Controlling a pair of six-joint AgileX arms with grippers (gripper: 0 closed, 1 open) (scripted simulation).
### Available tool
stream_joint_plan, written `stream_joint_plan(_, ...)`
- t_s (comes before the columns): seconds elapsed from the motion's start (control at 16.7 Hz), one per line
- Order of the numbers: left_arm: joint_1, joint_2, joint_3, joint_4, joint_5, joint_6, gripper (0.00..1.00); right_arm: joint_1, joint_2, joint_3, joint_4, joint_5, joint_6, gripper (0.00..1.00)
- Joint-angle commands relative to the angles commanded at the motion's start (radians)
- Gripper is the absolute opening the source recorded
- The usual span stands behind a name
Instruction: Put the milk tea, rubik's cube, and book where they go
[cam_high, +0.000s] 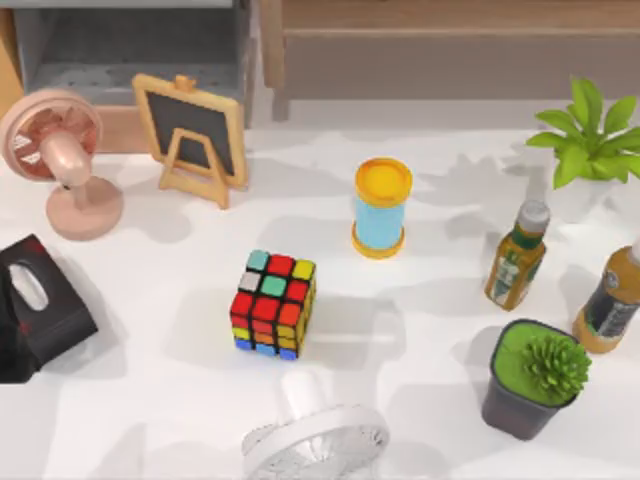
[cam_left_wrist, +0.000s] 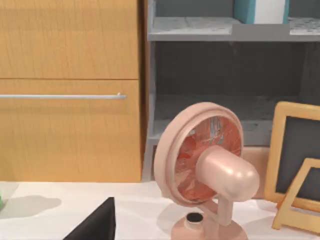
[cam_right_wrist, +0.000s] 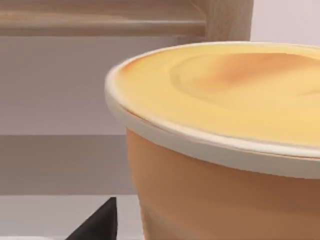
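Note:
The rubik's cube (cam_high: 272, 305) sits near the table's middle, its scrambled stickers in a black frame. An hourglass-like thing with orange-yellow ends and a blue body (cam_high: 382, 208) stands behind it to the right. A tan-orange cup with a cream-rimmed yellow lid (cam_right_wrist: 225, 125) looms very close in the right wrist view; it is likely the milk tea. A teal and white book-like spine (cam_left_wrist: 260, 10) stands on the upper shelf. A dark part of my left gripper (cam_left_wrist: 97, 225) and of my right gripper (cam_right_wrist: 95, 225) shows at each wrist view's lower edge.
A pink fan (cam_high: 62, 160) and small chalkboard easel (cam_high: 190, 135) stand at back left, before a grey shelf (cam_left_wrist: 225, 30) and wooden cabinet (cam_left_wrist: 70, 90). A black box (cam_high: 35, 305) lies left, a white fan (cam_high: 315, 440) in front. Two bottles (cam_high: 517, 255) and potted plants (cam_high: 535, 380) crowd the right.

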Motion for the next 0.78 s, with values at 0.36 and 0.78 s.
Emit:
stream_joint_plan(0.36, 0.000, 0.000, 0.000, 0.000, 0.000, 0.000, 1.00, -0.006, -0.017, -0.006, -0.008, -0.002, -0.005, 1.00)
stream_joint_plan(0.78, 0.000, 0.000, 0.000, 0.000, 0.000, 0.000, 1.00, -0.034, -0.211, -0.067, -0.143, -0.042, 0.002, 1.00)
